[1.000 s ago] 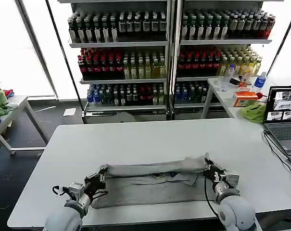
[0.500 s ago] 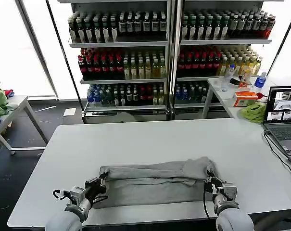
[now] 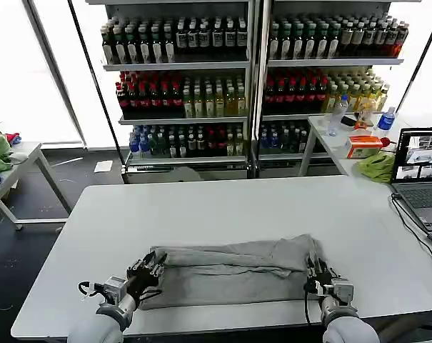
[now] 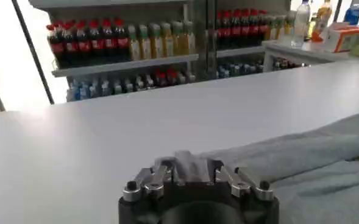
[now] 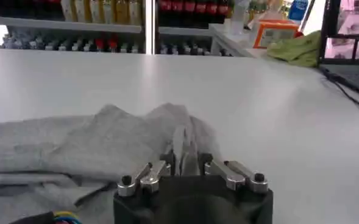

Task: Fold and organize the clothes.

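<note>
Pinching the grey shirt (image 3: pixel 230 271) tight, my left gripper (image 3: pixel 150 267) and right gripper (image 3: pixel 317 273) could drag the fold crooked if one pulls harder.

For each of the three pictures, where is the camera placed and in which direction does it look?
Head view: on the robot's head, looking forward and down at the table and grey shirt; left tool and right tool show.
Left wrist view: low on the left arm, facing the drink shelves; its tool shows.
Right wrist view: low on the right arm; its tool shows.
All views share the shirt.
</note>
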`<state>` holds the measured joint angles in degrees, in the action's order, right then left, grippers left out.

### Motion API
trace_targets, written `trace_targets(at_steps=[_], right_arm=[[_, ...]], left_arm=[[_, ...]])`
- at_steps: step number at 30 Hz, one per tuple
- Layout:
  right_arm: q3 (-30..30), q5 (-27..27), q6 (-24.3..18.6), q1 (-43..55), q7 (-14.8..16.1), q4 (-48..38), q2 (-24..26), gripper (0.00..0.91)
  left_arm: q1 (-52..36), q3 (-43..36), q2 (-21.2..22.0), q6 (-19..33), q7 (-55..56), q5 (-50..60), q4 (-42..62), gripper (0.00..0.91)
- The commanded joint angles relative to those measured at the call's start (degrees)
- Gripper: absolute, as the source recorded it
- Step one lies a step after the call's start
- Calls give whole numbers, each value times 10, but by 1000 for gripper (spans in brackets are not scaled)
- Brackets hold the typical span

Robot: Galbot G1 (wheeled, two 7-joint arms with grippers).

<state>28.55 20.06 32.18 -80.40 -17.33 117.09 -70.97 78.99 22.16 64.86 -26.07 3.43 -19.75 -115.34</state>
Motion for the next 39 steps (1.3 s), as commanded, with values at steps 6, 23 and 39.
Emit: trace_targets(at_steps=[6, 23, 39], right_arm=[[31, 11, 8, 1, -1, 92, 0, 907], [11, 5, 6, 3, 0, 98, -1, 907], [-2, 5, 9, 13, 1, 99, 6, 907]], left_arm=[[10, 36, 38, -4, 33, -33, -34, 907], [15, 34, 73, -5, 41, -58, -3, 907], [1, 34, 85, -1, 36, -59, 36, 907]])
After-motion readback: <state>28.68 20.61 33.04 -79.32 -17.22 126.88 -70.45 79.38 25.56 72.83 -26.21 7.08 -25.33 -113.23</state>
